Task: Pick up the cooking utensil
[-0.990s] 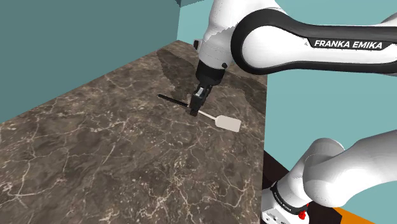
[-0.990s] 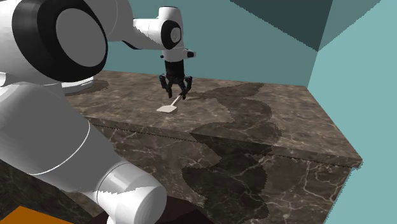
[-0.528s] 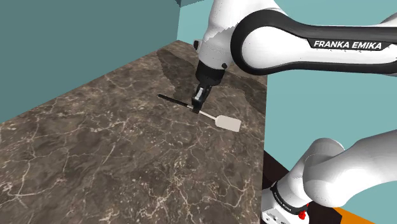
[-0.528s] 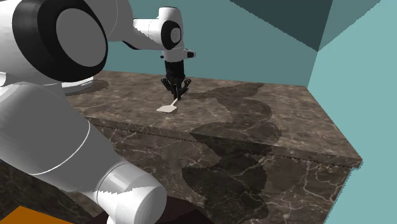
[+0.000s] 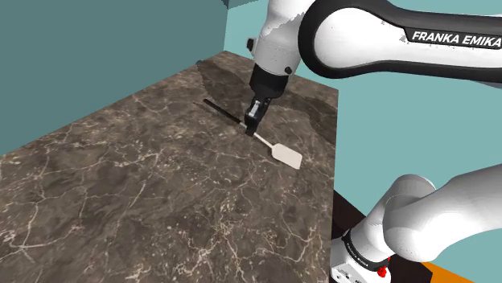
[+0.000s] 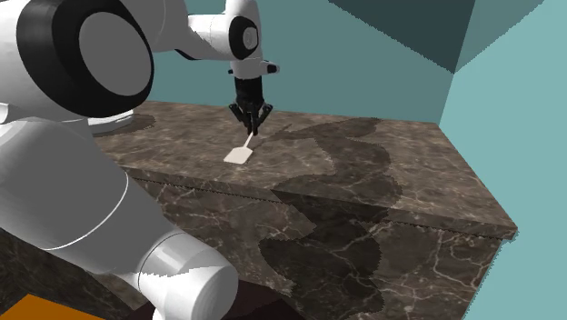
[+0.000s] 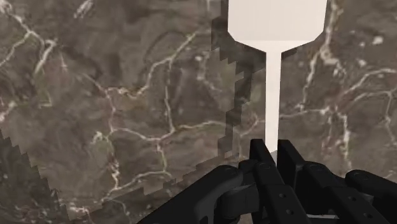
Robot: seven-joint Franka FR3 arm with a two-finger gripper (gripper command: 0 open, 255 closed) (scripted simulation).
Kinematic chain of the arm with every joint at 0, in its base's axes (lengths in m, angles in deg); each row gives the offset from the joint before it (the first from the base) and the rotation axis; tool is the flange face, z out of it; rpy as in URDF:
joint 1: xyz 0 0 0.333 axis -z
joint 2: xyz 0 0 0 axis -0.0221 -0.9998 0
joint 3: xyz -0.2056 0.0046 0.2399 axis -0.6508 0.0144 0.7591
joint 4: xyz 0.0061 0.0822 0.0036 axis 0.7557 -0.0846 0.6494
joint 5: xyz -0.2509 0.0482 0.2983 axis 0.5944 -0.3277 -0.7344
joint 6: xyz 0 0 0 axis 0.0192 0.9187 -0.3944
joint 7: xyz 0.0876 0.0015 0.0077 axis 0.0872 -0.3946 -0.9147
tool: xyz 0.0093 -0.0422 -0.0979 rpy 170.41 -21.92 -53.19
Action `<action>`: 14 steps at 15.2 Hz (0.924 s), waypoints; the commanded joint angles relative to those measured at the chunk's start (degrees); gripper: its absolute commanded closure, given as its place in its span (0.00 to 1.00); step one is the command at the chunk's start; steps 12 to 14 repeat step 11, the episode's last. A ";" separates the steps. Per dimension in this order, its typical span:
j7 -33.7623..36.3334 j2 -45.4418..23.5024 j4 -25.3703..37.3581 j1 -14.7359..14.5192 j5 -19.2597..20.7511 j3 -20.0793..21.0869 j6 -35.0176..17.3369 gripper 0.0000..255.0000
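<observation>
The cooking utensil is a spatula (image 5: 285, 153) with a pale flat blade, a thin pale neck and a black handle running up and left past the hand. My black gripper (image 5: 252, 129) is shut on it where neck meets handle. In the second exterior view the gripper (image 6: 253, 134) points down over the dark marble counter (image 6: 345, 173), with the spatula blade (image 6: 239, 155) low near the surface. In the wrist view the gripper (image 7: 274, 154) clasps the spatula neck (image 7: 272, 95) between its fingers (image 7: 260, 158), the blade stretching away from them.
The marble counter (image 5: 121, 185) stretches wide toward the shoulder view's left. Its edge drops off just right of the blade. Teal walls (image 5: 96, 48) stand behind the counter. The robot's base (image 5: 366, 241) sits at the lower right.
The fingers closed on the spatula, and the hand has since risen a little. The black handle end has tipped upward while the blade stays low.
</observation>
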 commanded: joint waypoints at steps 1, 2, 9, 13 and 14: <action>0.07 -0.11 1.86 0.07 0.11 -0.12 1.77 1.00; 0.09 -0.18 2.69 0.10 0.16 -0.17 2.53 1.00; 0.34 -1.01 8.82 0.34 0.56 -0.44 7.85 1.00; 0.35 -1.03 8.95 0.34 0.57 -0.45 7.96 1.00; 0.35 -1.03 8.95 0.34 0.57 -0.45 7.96 1.00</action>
